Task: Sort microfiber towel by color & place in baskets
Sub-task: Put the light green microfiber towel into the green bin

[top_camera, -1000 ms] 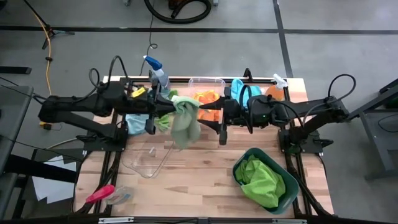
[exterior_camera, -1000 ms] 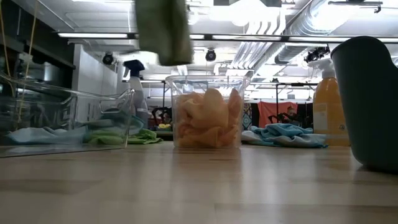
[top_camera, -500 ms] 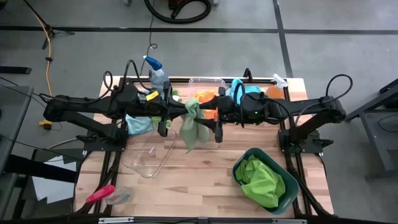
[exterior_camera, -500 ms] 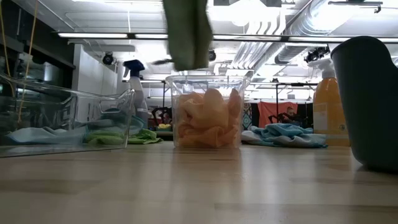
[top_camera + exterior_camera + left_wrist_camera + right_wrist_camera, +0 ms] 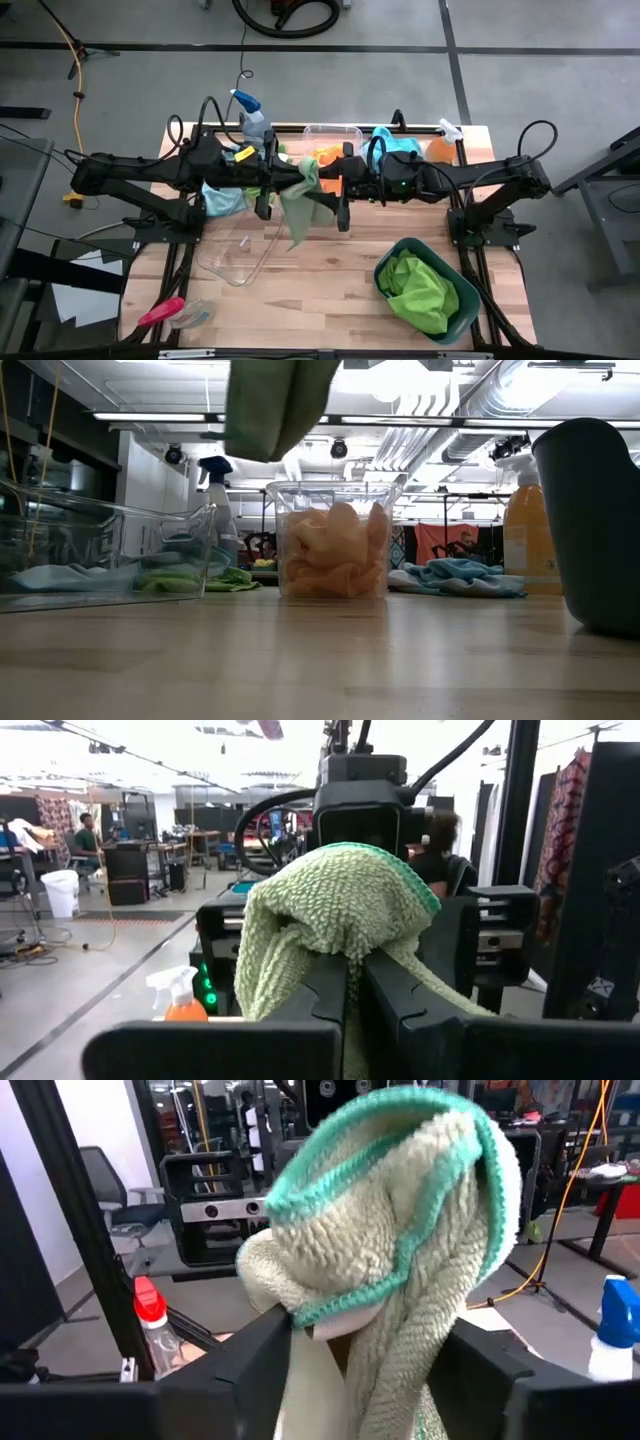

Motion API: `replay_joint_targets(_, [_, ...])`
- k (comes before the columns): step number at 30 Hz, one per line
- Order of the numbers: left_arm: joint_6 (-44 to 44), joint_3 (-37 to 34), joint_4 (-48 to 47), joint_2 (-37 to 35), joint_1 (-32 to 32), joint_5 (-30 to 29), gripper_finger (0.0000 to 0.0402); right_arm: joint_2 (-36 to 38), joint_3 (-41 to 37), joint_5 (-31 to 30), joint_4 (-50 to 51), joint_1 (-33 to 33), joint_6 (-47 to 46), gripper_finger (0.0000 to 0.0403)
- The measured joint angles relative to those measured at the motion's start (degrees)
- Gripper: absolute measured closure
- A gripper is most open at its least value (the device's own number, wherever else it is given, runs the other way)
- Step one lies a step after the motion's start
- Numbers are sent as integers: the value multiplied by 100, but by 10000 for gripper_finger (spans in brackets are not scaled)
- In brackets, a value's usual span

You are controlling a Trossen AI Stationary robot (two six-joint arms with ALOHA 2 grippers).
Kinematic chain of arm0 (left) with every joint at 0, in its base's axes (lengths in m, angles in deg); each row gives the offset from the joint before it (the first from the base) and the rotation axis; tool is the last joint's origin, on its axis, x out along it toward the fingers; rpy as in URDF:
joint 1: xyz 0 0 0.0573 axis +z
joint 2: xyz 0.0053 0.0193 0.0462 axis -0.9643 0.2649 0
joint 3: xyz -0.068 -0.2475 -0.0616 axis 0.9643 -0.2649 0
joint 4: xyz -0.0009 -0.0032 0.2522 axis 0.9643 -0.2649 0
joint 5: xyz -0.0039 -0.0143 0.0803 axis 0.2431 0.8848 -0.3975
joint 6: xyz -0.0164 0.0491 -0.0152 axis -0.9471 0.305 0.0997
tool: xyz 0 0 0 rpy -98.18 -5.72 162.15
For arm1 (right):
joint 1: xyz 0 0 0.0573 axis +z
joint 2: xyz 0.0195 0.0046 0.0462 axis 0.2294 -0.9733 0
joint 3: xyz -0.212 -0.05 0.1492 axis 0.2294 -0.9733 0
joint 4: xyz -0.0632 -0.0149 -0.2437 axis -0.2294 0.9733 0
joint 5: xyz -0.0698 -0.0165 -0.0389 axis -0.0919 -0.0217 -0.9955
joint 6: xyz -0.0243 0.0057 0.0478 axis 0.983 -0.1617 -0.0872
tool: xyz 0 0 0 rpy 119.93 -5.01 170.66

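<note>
Since a moment ago my right jaws (image 5: 322,190) slid closer to my left jaws (image 5: 298,181). Left ones pinch the fuzzy green towel (image 5: 297,208), high over the bench (image 5: 320,285) middle; right ones look spread around it, ready for a handover. The teal basin (image 5: 470,300) waits at 4 o'clock.

You had grey concrete floor (image 5: 520,70) around the wooden table (image 5: 320,290), a yellow cable (image 5: 68,40) at ten o'clock, and ceiling ducts (image 5: 440,400) with strip lights (image 5: 150,417) overhead.
</note>
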Motion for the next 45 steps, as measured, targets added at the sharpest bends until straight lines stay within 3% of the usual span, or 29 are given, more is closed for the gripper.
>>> replay_joint_targets(3, [7,0,21,0,0,2,397,0,0,0,45,0,-13,275])
replay_joint_targets(5, [2,0,25,0,0,2,393,0,0,0,127,0,-20,350])
replay_joint_targets(7, [5,0,21,2,0,2,389,0,0,-1,162,0,-10,385])
replay_joint_targets(15, [142,0,-53,-47,2,-19,356,20,-2,-2,234,2,-49,398])
replay_joint_targets(19, [91,1,-385,-277,7,-111,320,200,138,6,977,5,-19,400])
replay_joint_targets(26, [-44,2,-2238,-988,-50,-745,260,838,583,-269,2813,53,-4,401])
replay_joint_targets(32, [-737,4,-3767,-1604,-43,-1486,247,1548,632,-755,3910,298,-500,402])
replay_joint_targets(38, [-1012,2,-4214,-1789,-44,-1797,247,2042,634,-744,4538,1029,-1414,402])
replay_joint_targets(45, [-1016,2,-4182,-1709,-44,-1970,247,1995,634,-768,5623,2518,-3415,403])
